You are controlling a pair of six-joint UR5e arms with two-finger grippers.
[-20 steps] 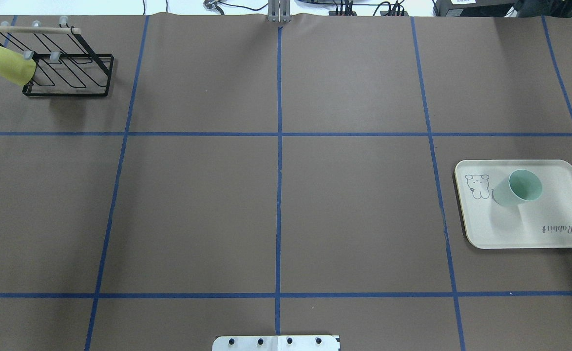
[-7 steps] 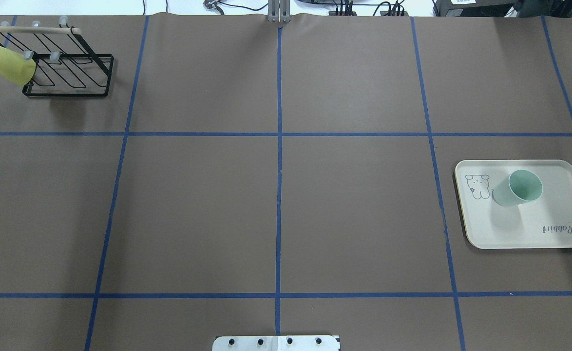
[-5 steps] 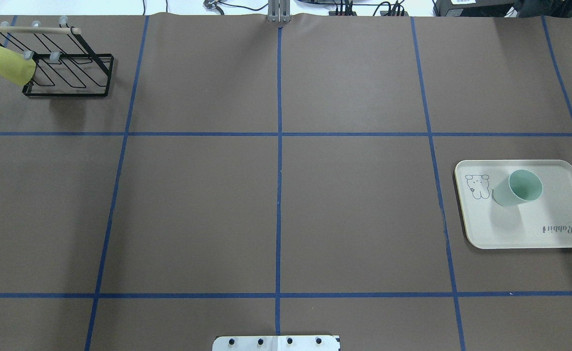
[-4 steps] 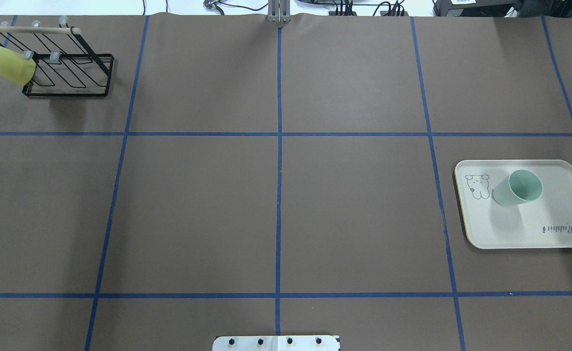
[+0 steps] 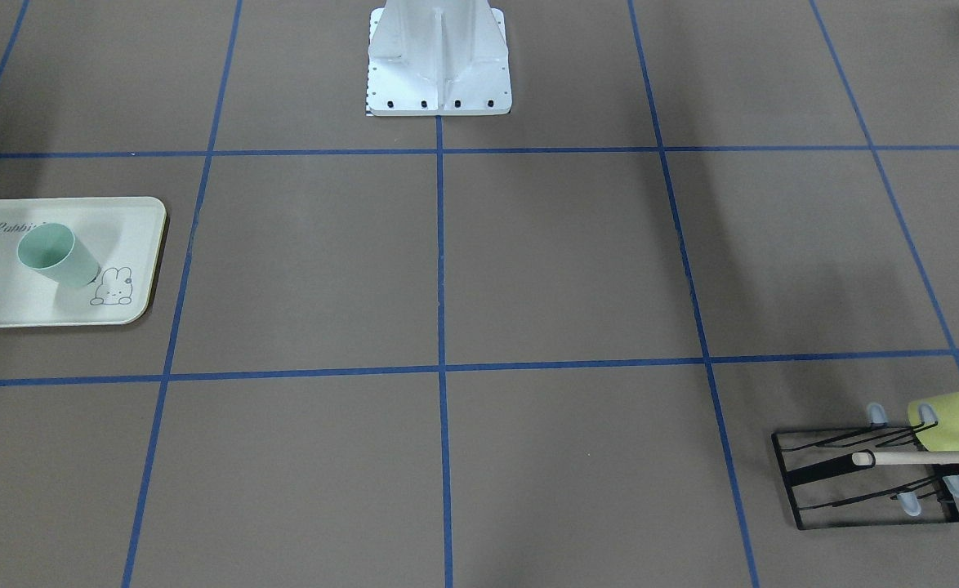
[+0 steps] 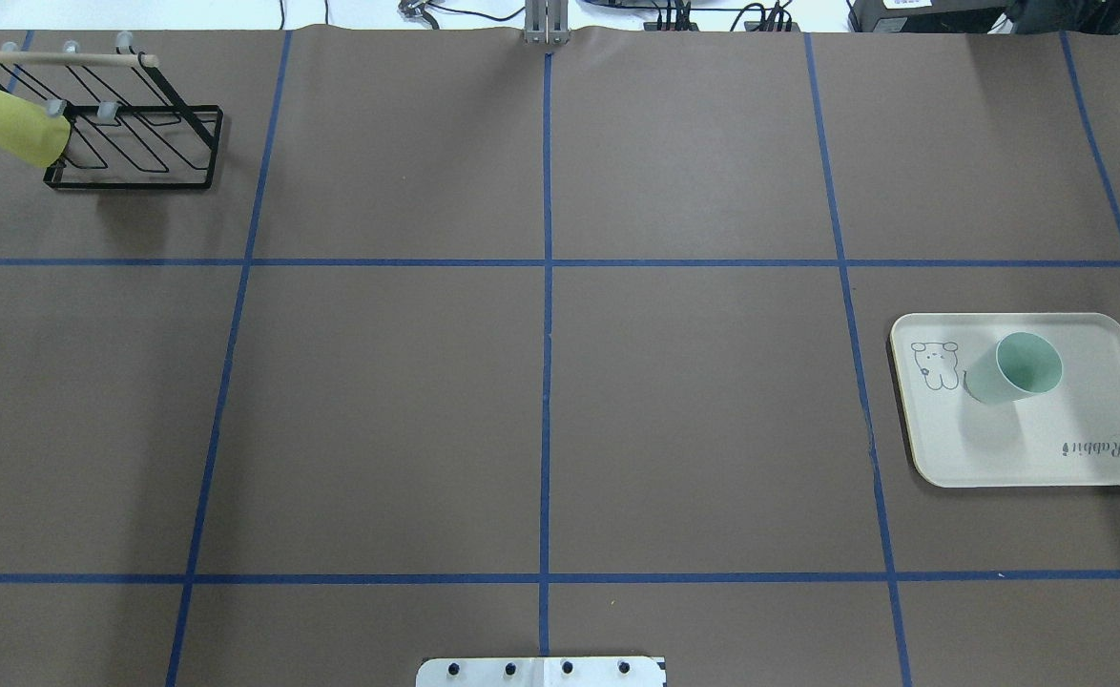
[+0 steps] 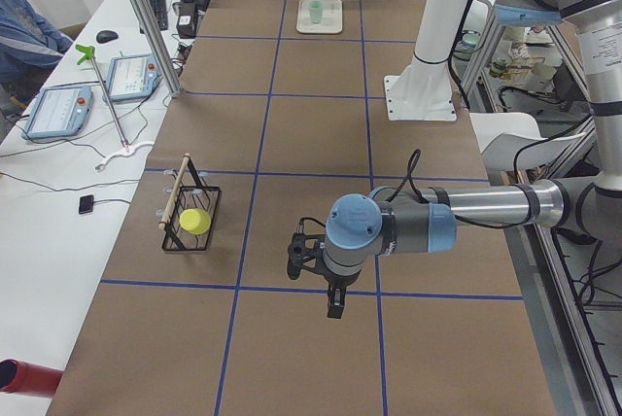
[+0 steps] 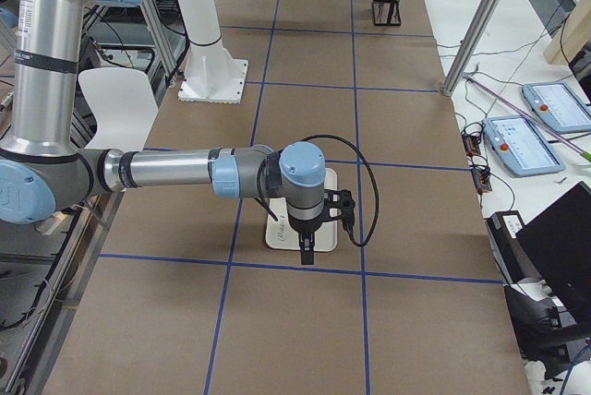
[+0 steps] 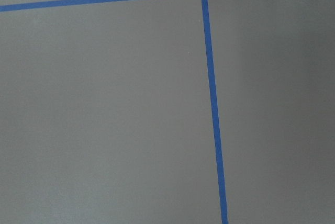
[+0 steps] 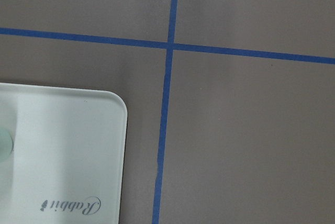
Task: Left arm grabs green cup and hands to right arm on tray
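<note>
the right arm (image 8: pixel 175 172) reaches out level from the robot, wrist bent so the right gripper (image 8: pixel 307 257) points straight down, raised off the table near the tray's (image 6: pixel 999 448) outer end; whether its jaws are open cannot be told. the green cup (image 6: pixel 1013 372) stands upright on the tray, mouth up, beside the bunny drawing (image 6: pixel 935 365). well apart from the tray, the left arm (image 7: pixel 486 207) also lies level, the left gripper (image 7: pixel 333 309) hanging straight down above the table, its jaws equally unreadable.

Robot lab: taped-grid table (image 6: pixel 379 382), teach pendants (image 7: pixel 58 110) alongside.
</note>
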